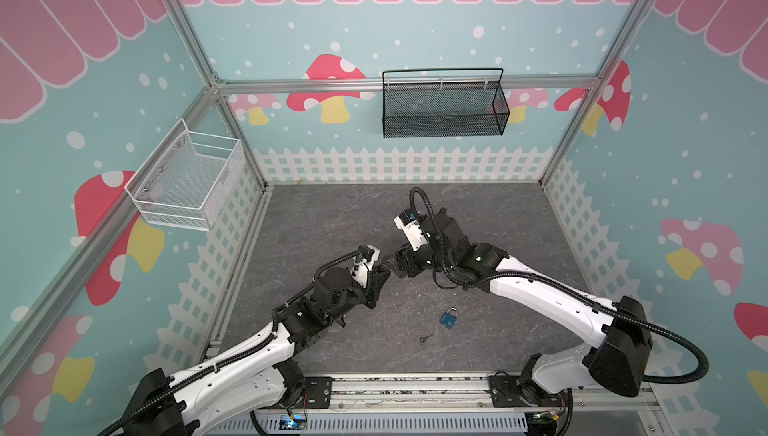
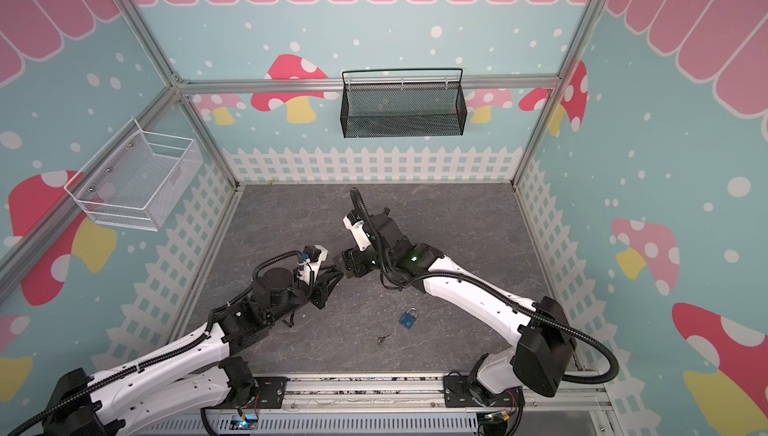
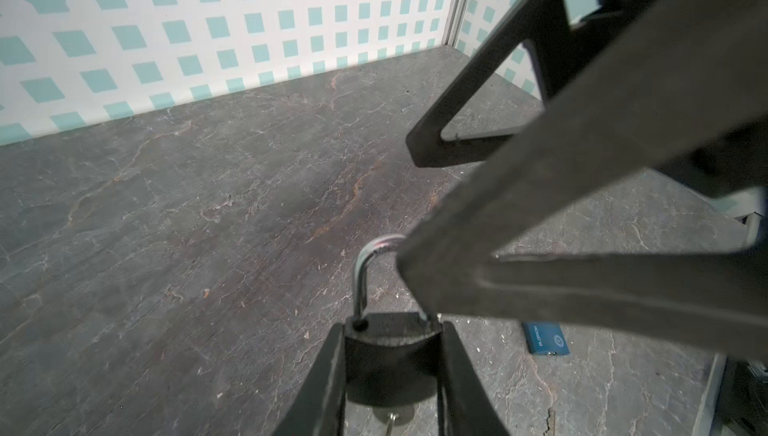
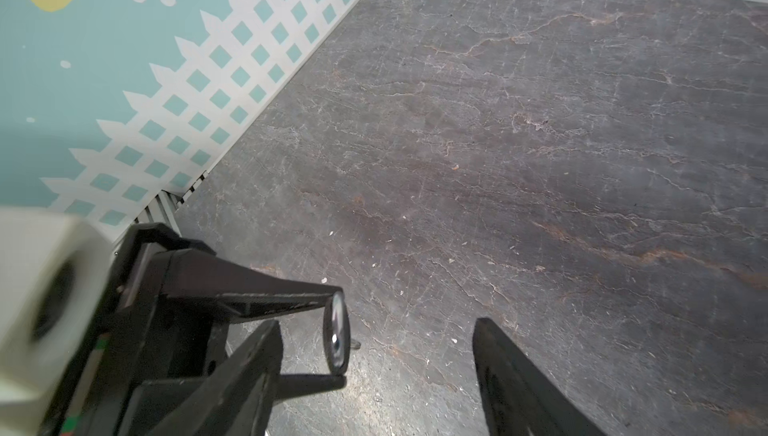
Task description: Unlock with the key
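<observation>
My left gripper (image 3: 392, 330) is shut on the body of a black padlock (image 3: 390, 355), held above the floor with its silver shackle (image 3: 361, 280) pointing away. A small metal piece (image 3: 390, 417) sticks out under the lock's body; I cannot tell if it is a key. My right gripper (image 4: 374, 325) is open, tip to tip with the left gripper (image 1: 384, 278) in both top views. The shackle (image 4: 336, 330), seen edge-on, stands between its fingers, nearer one of them. A small key (image 1: 426, 338) lies on the floor beside a blue padlock (image 1: 449, 318), near the front.
The blue padlock (image 2: 408, 318) and loose key (image 2: 384, 338) lie between the two arms. A black mesh basket (image 1: 442, 105) hangs on the back wall, a white wire basket (image 1: 187, 182) on the left wall. Grey stone-patterned floor (image 1: 332, 221) stretches behind the grippers.
</observation>
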You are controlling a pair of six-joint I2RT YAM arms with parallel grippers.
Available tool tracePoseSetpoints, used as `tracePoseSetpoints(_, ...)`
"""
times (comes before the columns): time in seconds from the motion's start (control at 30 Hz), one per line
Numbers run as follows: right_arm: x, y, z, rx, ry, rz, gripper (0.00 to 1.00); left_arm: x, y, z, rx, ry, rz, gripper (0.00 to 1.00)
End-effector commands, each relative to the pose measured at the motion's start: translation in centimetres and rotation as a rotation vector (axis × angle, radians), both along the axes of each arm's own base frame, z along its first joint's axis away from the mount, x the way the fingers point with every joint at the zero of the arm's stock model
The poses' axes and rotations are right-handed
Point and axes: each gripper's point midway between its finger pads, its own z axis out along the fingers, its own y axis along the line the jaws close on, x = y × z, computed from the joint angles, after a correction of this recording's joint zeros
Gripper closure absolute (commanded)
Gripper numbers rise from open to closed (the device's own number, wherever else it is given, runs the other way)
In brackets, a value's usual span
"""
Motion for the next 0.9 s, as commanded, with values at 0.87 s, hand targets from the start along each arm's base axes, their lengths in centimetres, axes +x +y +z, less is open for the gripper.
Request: tracePoseSetpoints(0.87, 2.5, -2.5, -0.8, -0.231, 0.0, -0.055, 0.24, -0.2, 0.2, 1.5, -0.018, -0.097, -0.011, 1.0)
